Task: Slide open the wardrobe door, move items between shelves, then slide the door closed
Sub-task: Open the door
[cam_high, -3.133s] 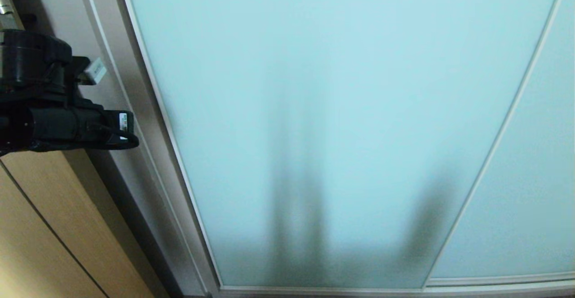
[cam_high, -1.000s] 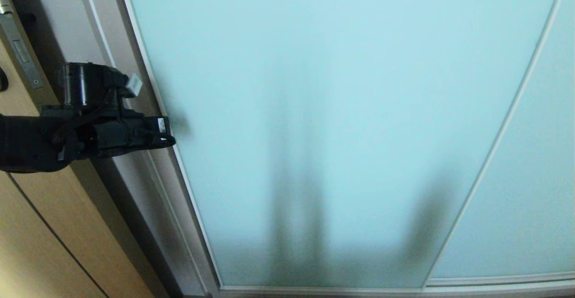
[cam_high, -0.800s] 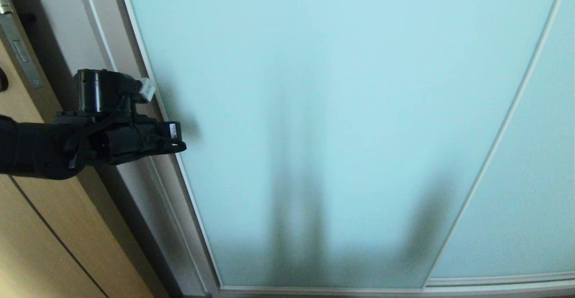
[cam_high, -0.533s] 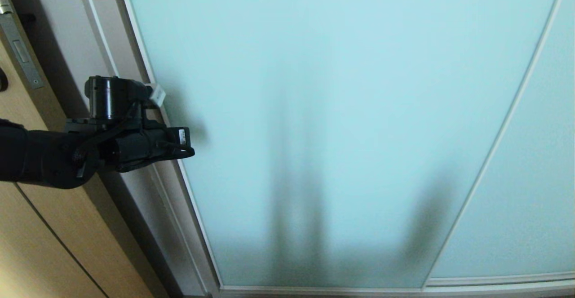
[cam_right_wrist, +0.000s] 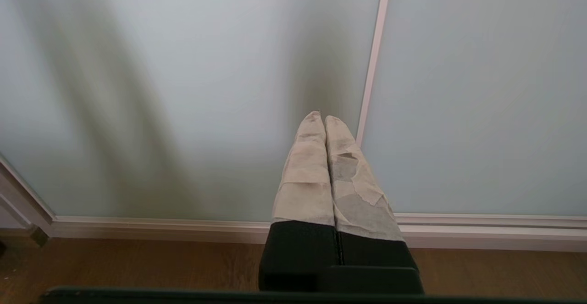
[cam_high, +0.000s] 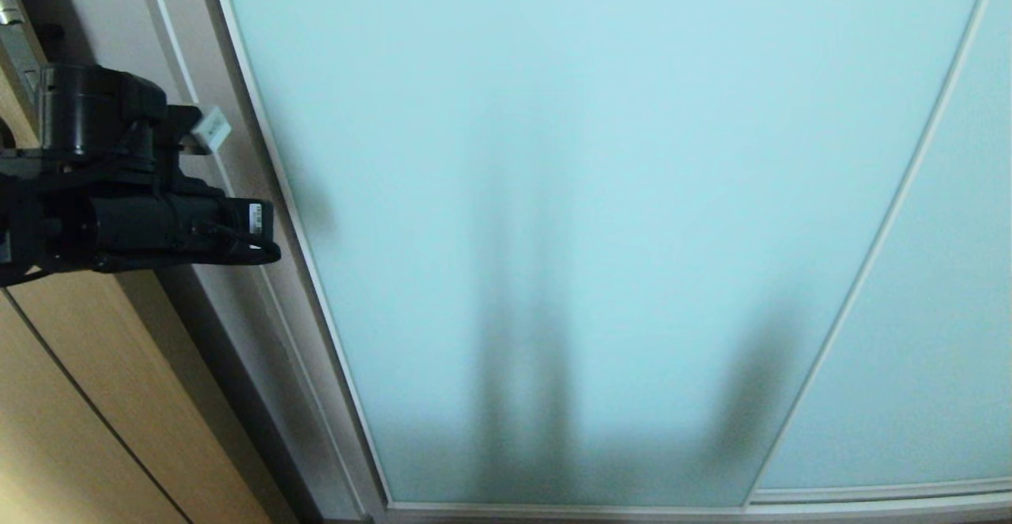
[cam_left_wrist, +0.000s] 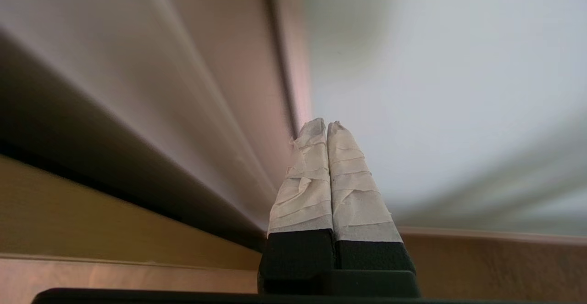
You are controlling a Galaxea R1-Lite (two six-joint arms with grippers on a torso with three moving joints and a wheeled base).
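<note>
- The wood-grain floor (cam_right_wrist: 137,267) runs along the near side of the wardrobe, brown, up to the silver bottom rail (cam_right_wrist: 481,223) of the doors.
- The right hand (cam_right_wrist: 324,117) hangs low in front of the glass, just above that rail. Its two taped fingers (cam_right_wrist: 307,166) are pressed flat together, clenched on nothing. It is not in the head view.
- Just right of the right hand's tips, a slim silver upright (cam_right_wrist: 372,65) marks where the main panel meets a second frosted panel (cam_high: 933,334) to its right.
- The sliding wardrobe door (cam_high: 601,192) fills most of the head view: a wide panel of frosted pale aqua glass in a thin silver frame. It is shut, and dark vertical shadows lie across its lower part.
- The left hand (cam_left_wrist: 326,123) is raised at the door's left edge. Its taped fingers (cam_left_wrist: 353,185) are clenched together, empty, with the tips pointing at the strip where the silver frame meets the glass. Whether they touch it, I cannot tell.
- In the head view the left arm's black wrist (cam_high: 142,216) sits left of the door frame, over the grey wardrobe side post (cam_high: 237,303).
- Farther left stands a tan wooden door (cam_high: 71,397), with a metal latch plate (cam_high: 9,14) at the upper left corner.
</note>
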